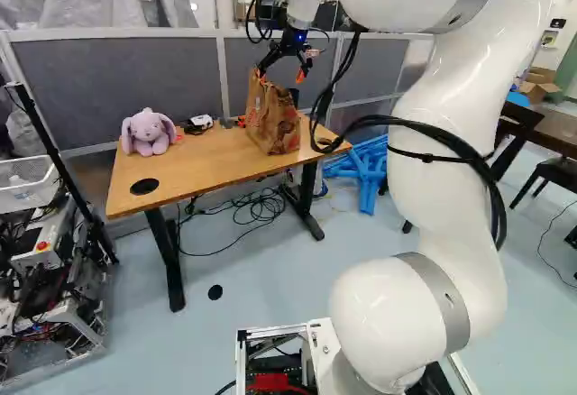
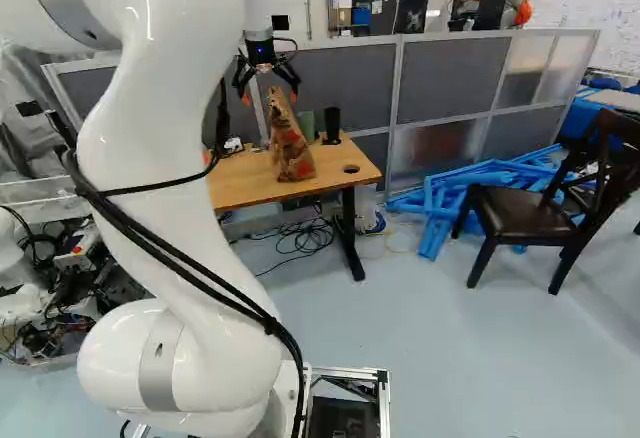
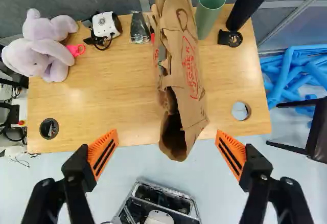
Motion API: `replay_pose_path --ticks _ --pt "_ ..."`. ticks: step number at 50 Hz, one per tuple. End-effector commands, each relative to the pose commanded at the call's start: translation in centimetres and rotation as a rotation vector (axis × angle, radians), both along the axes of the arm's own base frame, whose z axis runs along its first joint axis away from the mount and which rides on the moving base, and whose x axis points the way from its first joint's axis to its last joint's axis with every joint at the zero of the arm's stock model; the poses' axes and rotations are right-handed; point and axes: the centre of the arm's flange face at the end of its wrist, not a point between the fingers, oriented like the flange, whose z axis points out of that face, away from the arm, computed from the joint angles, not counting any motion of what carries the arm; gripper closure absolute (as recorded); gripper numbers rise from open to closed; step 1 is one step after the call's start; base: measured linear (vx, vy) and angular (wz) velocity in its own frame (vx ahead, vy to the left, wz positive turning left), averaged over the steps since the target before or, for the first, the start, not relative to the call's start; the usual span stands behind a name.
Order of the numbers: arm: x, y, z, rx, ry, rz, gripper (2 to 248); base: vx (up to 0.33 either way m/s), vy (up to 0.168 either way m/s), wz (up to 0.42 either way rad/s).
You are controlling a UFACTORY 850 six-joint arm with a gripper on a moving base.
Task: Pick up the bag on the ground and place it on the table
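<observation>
Above the table, my gripper (image 2: 267,76) is raised over a brown paper bag (image 2: 289,138). The same bag (image 1: 271,117) stands upright on the wooden table (image 1: 203,158), its top just under the gripper in the left base view. In the wrist view the gripper (image 3: 166,150) has its orange-padded fingers wide apart with nothing held; the bag (image 3: 186,70) lies ahead of them, its open mouth facing the camera side. The bag's base is partly hidden there.
A plush rabbit (image 3: 43,47), a small white device (image 3: 104,24), a green cup (image 3: 208,10) and a black cup (image 3: 247,4) share the table. Grey partitions (image 2: 350,83) stand behind. Blue tubes (image 2: 450,193) and a dark chair (image 2: 520,203) are to the right.
</observation>
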Motion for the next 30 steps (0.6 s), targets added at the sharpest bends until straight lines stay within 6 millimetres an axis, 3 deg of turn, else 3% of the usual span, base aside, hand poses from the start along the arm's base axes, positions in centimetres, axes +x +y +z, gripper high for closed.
replay_pose_path --ticks 30 --pt "0.0 0.0 0.0 0.0 0.0 0.0 3 0.0 0.0 0.0"
